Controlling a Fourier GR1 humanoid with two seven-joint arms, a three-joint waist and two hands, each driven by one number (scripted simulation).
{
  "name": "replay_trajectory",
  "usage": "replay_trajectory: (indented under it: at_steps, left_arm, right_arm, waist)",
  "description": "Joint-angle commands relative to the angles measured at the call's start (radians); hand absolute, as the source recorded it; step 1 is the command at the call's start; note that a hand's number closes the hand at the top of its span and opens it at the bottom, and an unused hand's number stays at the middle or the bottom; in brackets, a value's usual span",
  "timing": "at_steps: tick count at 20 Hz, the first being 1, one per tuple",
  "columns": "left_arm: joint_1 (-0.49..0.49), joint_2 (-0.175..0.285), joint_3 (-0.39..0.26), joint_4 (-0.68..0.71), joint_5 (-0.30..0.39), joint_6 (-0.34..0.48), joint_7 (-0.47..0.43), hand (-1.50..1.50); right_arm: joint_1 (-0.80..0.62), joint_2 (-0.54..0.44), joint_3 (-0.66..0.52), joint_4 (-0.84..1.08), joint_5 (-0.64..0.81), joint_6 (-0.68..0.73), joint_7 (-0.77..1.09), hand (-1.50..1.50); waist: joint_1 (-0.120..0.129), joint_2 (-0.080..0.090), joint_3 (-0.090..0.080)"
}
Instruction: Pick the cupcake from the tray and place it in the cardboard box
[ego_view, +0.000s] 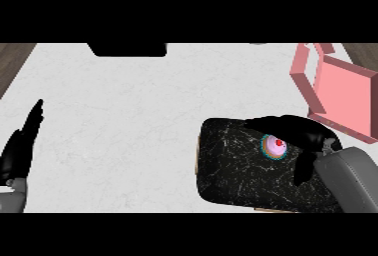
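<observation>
Dark marbled tray (236, 180): right hand (308, 131) fingers (303, 166) open beside cupcake (274, 146).

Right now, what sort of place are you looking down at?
Probably a kitchen counter: a white marbled worktop, a black speckled tray, a pink-frosted cupcake by the right hand, and an open pink box.

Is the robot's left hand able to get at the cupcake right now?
Probably not. The left hand rests open at the far left edge, while the cupcake is on the tray at the right, with the right hand open beside it.
</observation>
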Motion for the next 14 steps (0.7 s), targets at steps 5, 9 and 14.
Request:
replay_trajectory:
  at_steps: [5,9,14]
  left_arm:
    - [-0.008,0.026,0.047,-0.048,0.012,-0.056,0.052,0.00]
    - [0.008,-0.017,0.041,-0.008,-0.032,-0.016,-0.007,0.00]
    - [0.000,-0.044,0.057,0.068,-0.037,-0.005,-0.071,0.00]
  right_arm:
    - [0.009,0.084,-0.008,0.073,0.114,-0.252,-0.049,1.50]
    - [-0.043,0.116,-0.028,0.101,0.160,-0.304,-0.033,1.50]
    - [-0.036,0.118,-0.072,0.077,0.185,-0.418,-0.049,1.50]
  waist:
    - [0.005,0.001,0.001]
    - [0.003,0.001,0.000]
    - [-0.002,0.001,0.000]
